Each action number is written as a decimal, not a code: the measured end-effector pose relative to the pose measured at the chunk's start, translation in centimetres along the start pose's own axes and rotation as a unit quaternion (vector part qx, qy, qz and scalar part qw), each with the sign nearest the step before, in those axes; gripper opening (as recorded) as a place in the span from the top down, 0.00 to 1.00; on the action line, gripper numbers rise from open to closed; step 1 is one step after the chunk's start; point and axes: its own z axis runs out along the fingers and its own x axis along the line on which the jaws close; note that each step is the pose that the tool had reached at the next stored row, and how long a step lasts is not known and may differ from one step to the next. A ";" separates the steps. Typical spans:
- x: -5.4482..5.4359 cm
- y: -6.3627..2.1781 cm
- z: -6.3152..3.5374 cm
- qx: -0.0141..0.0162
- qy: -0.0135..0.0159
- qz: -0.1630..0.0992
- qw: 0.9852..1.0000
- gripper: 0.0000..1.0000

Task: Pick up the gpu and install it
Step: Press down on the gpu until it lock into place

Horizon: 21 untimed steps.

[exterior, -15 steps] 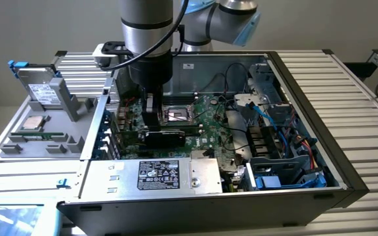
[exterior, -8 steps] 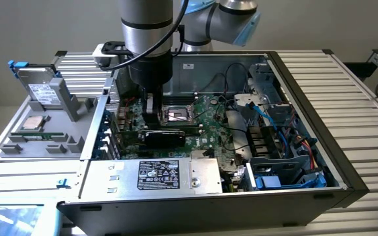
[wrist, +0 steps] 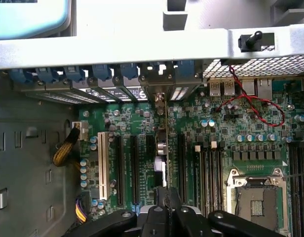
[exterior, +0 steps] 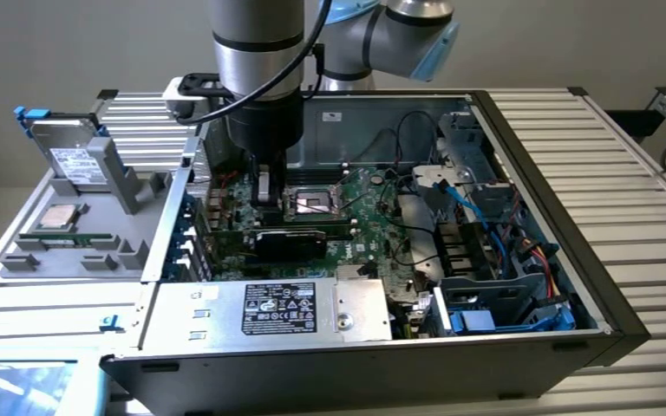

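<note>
Open computer case (exterior: 541, 338) (gpu (wrist: 164, 148) inside)

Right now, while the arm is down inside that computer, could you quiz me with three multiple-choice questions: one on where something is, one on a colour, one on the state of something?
1. Where is the silver hard drive?
A. On the floor
B. On the grey rack at the exterior view's left, outside the computer case
C. On the ceiling

2. What colour is the motherboard?
A. Red
B. White
C. Green

3. What is the gripper doing?
A. Hanging wide open above the case
B. Shut on the edge of the gpu, inside the case
C. Holding the hard drive

Answers: 1 B, the drive stands upright in the rack beside the case. 2 C, the board is green in both views. 3 B, the wrist view has the black fingers meeting on the card's thin edge.
</note>
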 end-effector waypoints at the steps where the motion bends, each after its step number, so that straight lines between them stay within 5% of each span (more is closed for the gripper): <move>1: 0.0 0.32 0.10 0.000 0.001 0.000 1.000 0.88; 5: -0.2 1.31 0.64 0.001 0.004 0.000 1.000 0.88; 12: -0.6 2.08 1.32 0.009 0.010 0.001 1.000 0.88; 17: -0.8 2.23 1.88 0.011 0.017 0.002 1.000 0.88; 21: -0.9 2.21 2.48 0.011 0.019 0.002 1.000 0.88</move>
